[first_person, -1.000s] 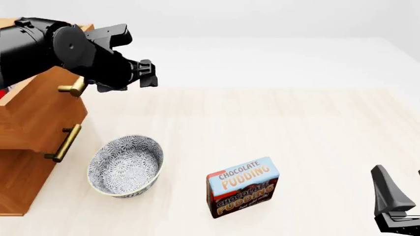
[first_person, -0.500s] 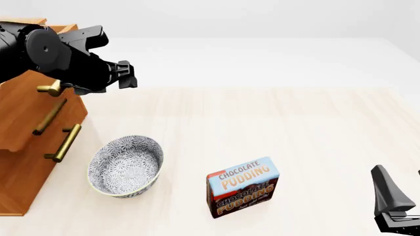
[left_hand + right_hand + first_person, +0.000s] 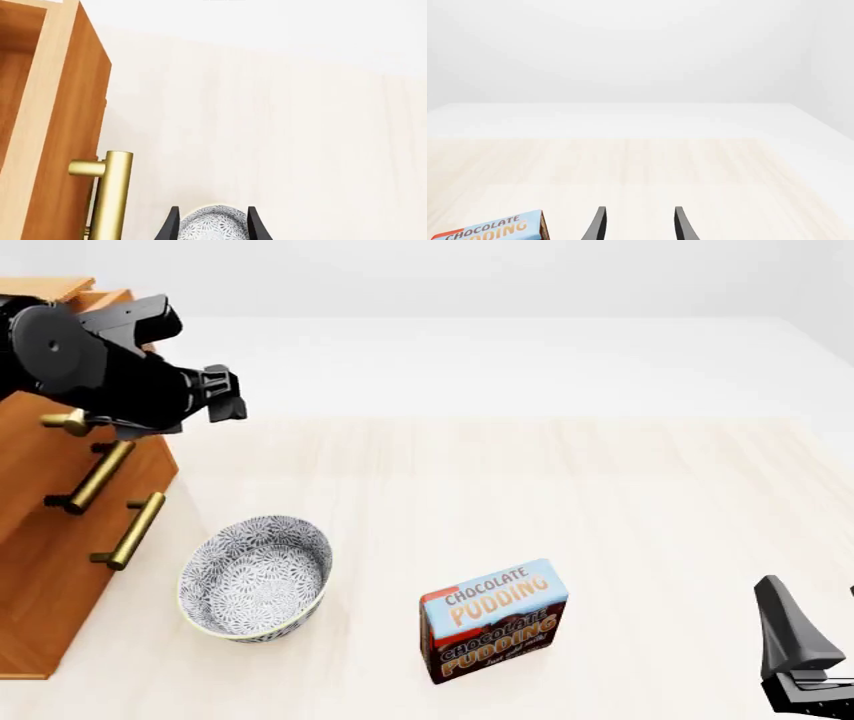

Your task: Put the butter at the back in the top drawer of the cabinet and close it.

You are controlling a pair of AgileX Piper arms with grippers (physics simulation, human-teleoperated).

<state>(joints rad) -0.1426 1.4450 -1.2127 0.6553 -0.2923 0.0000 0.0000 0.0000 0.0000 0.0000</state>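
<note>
The big wooden cabinet [image 3: 60, 540] is cut off at the left edge of the tabletop [image 3: 561, 490]. The left arm hides most of the top drawer [image 3: 63, 125]. The butter cannot be seen. The left hand [image 3: 212, 225] has its fingers apart, and so does the right hand [image 3: 639, 225], low in the right corner.

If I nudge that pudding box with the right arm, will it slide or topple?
The pudding box stands upright on a narrow edge, taller than it is deep, so a high push probably tips it. A low push likely slides it on the smooth table. It looks like rigid, light carton.
</note>
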